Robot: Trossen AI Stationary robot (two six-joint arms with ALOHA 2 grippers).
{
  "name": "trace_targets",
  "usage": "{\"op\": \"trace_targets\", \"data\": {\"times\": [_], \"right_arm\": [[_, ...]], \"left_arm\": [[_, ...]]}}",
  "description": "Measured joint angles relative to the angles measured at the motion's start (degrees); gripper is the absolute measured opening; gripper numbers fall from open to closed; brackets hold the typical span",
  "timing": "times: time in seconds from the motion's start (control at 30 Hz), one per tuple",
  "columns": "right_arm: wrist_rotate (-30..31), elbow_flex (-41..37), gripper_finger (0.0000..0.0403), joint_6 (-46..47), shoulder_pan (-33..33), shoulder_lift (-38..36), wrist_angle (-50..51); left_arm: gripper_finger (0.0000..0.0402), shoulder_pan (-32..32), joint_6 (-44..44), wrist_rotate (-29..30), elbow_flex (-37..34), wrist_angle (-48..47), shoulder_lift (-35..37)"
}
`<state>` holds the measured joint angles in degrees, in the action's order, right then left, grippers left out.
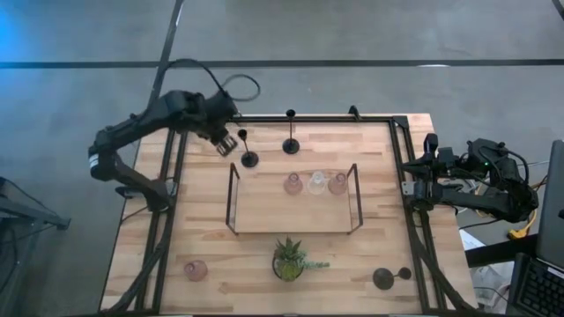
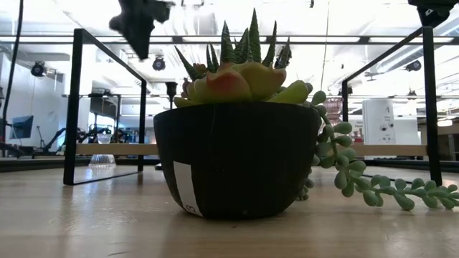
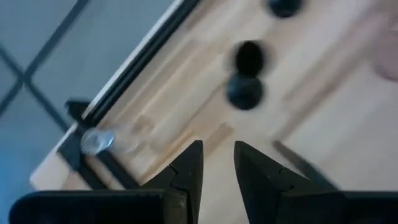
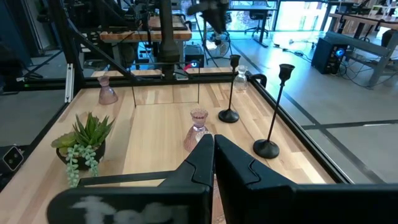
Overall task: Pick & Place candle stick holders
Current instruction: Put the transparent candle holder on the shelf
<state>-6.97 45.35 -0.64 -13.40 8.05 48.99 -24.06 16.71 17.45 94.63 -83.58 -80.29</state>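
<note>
The left tool (image 1: 231,141) hangs over the far left corner of the tabletop (image 1: 203,224), its fingers (image 3: 189,168) parted a little with nothing between them. Just beside it, toward the tabletop's middle, stands a black thin-stemmed holder (image 1: 248,156) on its round base; from the left wrist its top and base show ahead of the fingertips, clear of them. A second black holder (image 1: 291,141) stands farther along the far edge, and a third (image 1: 385,278) lies well apart at the near right corner.

In the wire-framed tray (image 1: 233,189) three small glass holders stand in a row: pink (image 1: 293,183), clear (image 1: 316,183), pink (image 1: 337,183). Another pink glass holder (image 1: 195,269) sits at the near left corner. A clear glass one (image 3: 96,140) rests near the tabletop's corner, beside the left tool. The potted plant (image 1: 289,258) stands at the near edge.

The right tool (image 4: 212,144) waits at the right edge of the tabletop, fingers pressed together and empty.
</note>
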Motion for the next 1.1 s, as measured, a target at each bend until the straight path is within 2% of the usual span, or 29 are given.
{"op": "trace_targets", "data": {"times": [0.2,0.33,0.6,0.77,1.0,1.1], "right_arm": [[0.00,-0.01,0.0008,0.00,0.00,0.00,0.00],[0.01,-0.01,0.0008,0.00,-0.01,0.00,0.00],[-0.01,-0.01,0.0008,0.00,0.00,0.00,0.00],[0.01,0.01,0.0008,0.00,-0.01,0.00,-0.02],[-0.01,-0.01,0.0008,0.00,-0.01,0.00,-0.02],[0.00,-0.01,0.0008,0.00,0.00,0.00,0.00]], "left_arm": [[0.0094,-14.05,-0.53,-5.84,-3.62,0.06,-1.90],[0.0094,-20.03,0.09,-7.08,-4.81,1.84,-4.59],[0.0094,-23.44,9.61,-6.70,-8.88,7.92,-8.56],[0.0094,-25.29,25.29,-2.02,-10.94,11.32,-9.67],[0.0094,-28.95,31.43,-3.44,-12.87,16.62,-10.66],[0.0094,-29.96,37.73,-3.73,-13.73,17.78,-11.57]]}}
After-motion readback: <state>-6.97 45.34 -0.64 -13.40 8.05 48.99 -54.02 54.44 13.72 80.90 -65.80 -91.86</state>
